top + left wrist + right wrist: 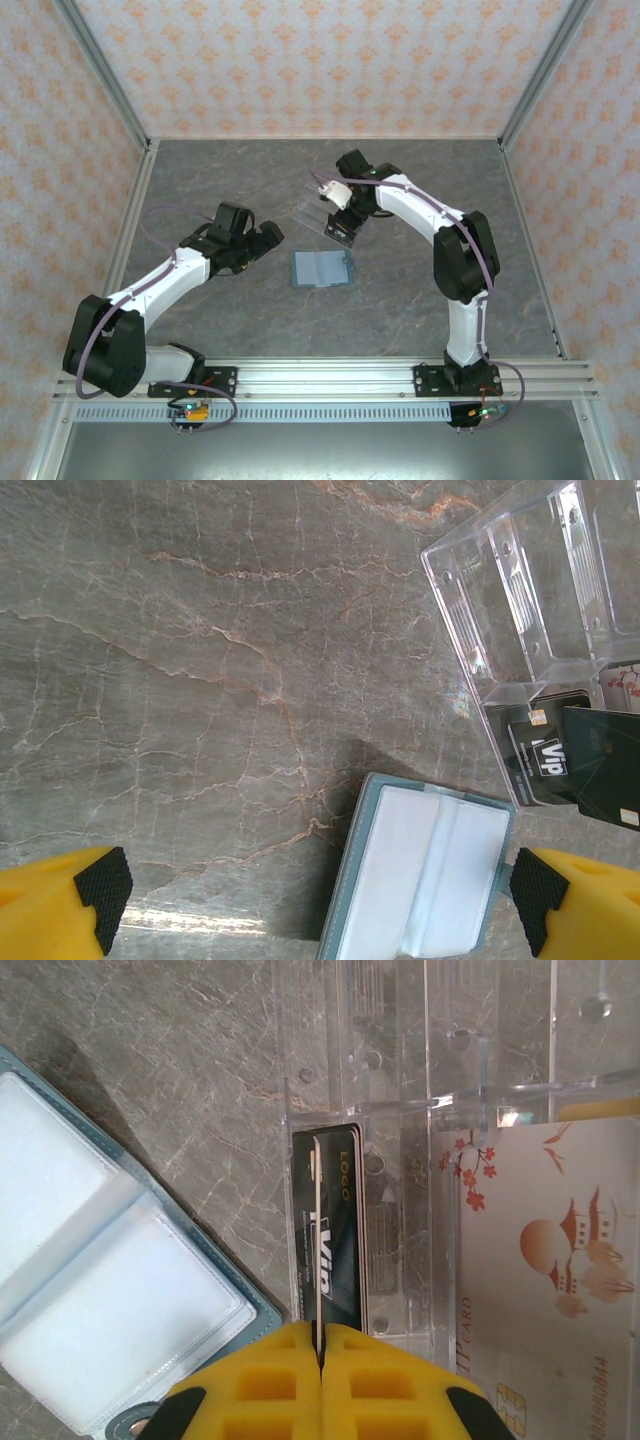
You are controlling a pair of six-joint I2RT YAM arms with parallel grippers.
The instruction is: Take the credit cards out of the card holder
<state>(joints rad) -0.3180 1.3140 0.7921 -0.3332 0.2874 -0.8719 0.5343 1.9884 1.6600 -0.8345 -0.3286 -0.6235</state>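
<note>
Grey veined stone tabletop bears one flat teal-blue two-panel card holder, open at centre, its two pale pockets facing up. One clear acrylic stand just beside it holds a black VIP card and a white blossom-printed card. Right gripper pinches a second black card; left gripper gapes wide.

Grey table: card holder, clear stand

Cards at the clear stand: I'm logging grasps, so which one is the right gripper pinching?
The plain dark card, pinched edge-on by the right gripper. The black Vip card and the white blossom card sit in the clear stand, ungripped.
</note>
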